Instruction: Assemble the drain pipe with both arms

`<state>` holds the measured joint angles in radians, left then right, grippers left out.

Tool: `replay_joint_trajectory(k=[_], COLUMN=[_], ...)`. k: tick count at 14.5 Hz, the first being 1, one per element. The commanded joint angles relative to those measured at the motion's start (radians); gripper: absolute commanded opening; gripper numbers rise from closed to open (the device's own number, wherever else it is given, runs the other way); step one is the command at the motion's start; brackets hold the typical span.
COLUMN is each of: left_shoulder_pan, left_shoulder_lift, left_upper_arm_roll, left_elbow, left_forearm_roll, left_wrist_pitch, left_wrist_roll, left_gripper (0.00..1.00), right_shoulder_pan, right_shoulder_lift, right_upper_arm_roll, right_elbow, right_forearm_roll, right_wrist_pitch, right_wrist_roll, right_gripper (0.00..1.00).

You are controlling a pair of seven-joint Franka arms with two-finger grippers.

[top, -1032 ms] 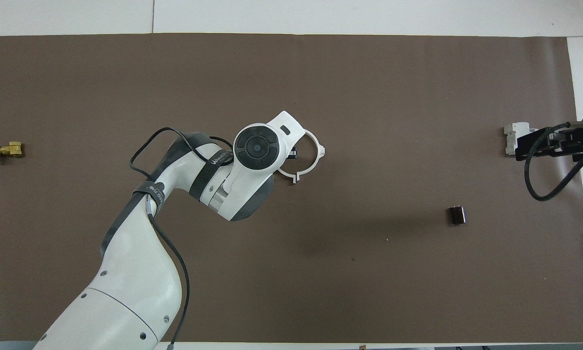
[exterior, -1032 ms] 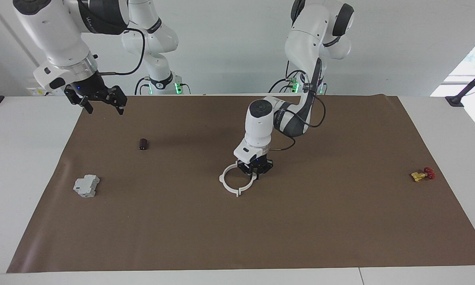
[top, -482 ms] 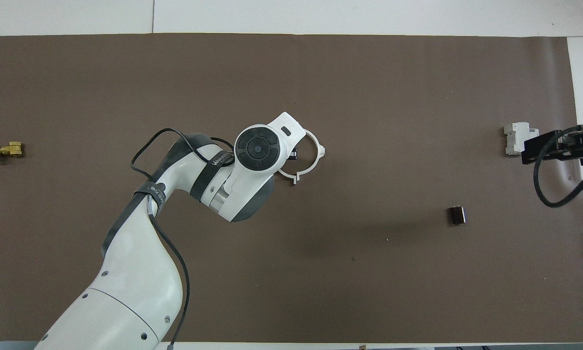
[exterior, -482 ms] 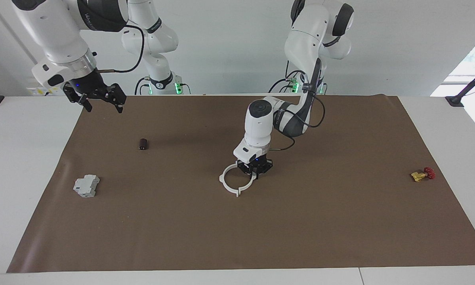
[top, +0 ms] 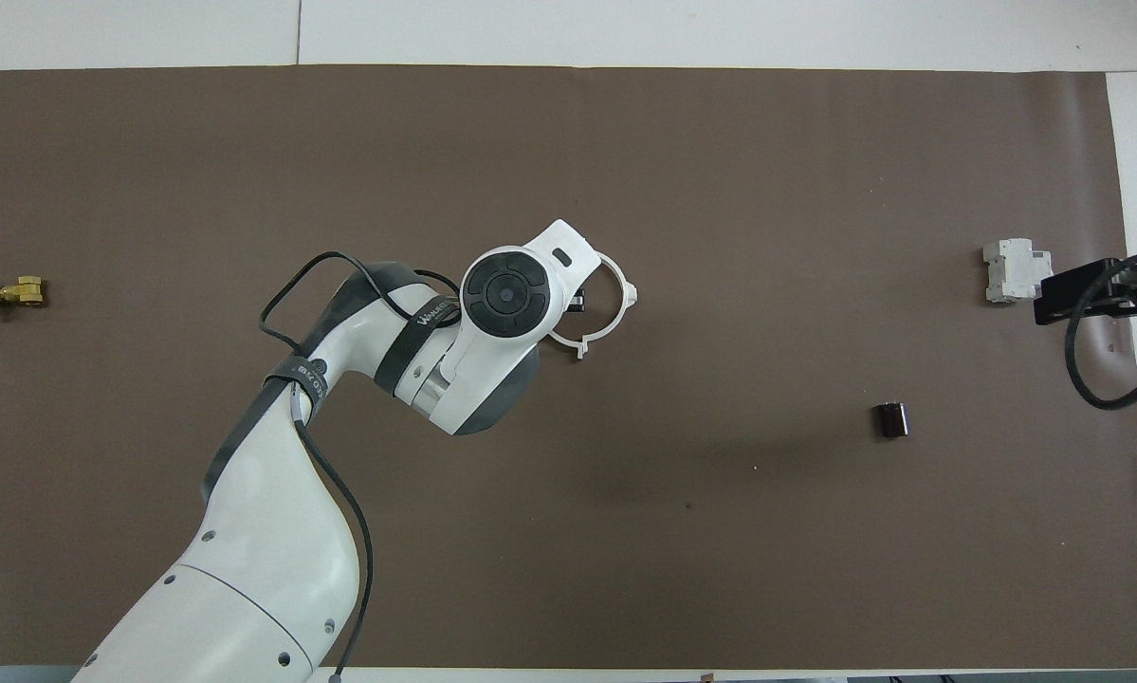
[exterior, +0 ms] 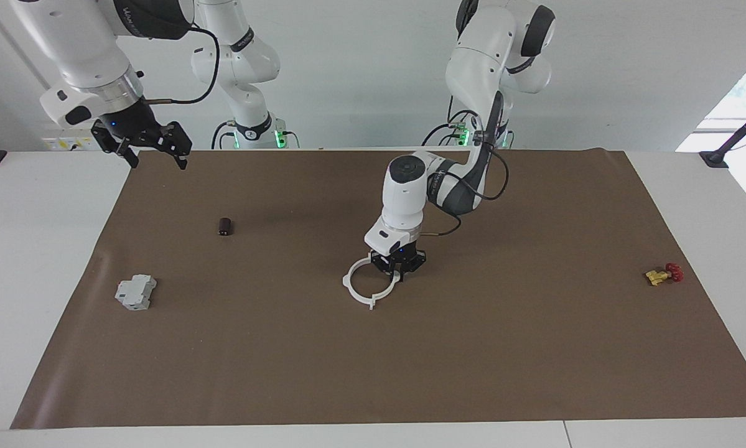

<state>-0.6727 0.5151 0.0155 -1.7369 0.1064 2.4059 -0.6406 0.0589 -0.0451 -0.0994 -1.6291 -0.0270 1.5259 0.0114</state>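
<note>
Right gripper (exterior: 152, 151), jaws open, lifts higher w/ nothing held; left gripper (exterior: 399, 269) clenched on white ring (exterior: 354, 289), thin rim could slip.

So the ring (exterior: 368, 285) sits mid-mat (exterior: 472, 361), one edge right under the left gripper (exterior: 399, 272), whose jaws are pinched on it. The valve (exterior: 663, 274) is well off toward the left arm's end. The little cylinder (exterior: 224, 226) and the block (exterior: 135, 292) lie toward the right arm's end, below the right gripper (exterior: 155, 157), jaws apart, up over the middle of the mat's short edge.
</note>
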Motion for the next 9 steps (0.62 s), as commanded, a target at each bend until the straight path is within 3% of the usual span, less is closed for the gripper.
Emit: replay_joint_trajectory(k=[1, 9], left_shoulder_pan=[-0.007, 0.005], left_shoulder_lift=[-0.012, -0.010], left_upper_arm_roll=[0.009, 0.009], left_elbow=[-0.024, -0.024], left_forearm_roll=[-0.010, -0.010], left_wrist_pitch=[0.030, 0.055], left_wrist_roll=[-0.011, -0.008], left_gripper=[0.00, 0.00], right_shoulder_pan=[-0.011, -0.013], right_shoulder_lift=[-0.004, -0.001], right_upper_arm_roll=[0.003, 0.004], right_elbow=[-0.008, -0.009], right_forearm_roll=[0.012, 0.010], right_wrist_pitch=[-0.003, -0.007], right_wrist_roll=[-0.025, -0.027], right_gripper=[1.00, 1.00])
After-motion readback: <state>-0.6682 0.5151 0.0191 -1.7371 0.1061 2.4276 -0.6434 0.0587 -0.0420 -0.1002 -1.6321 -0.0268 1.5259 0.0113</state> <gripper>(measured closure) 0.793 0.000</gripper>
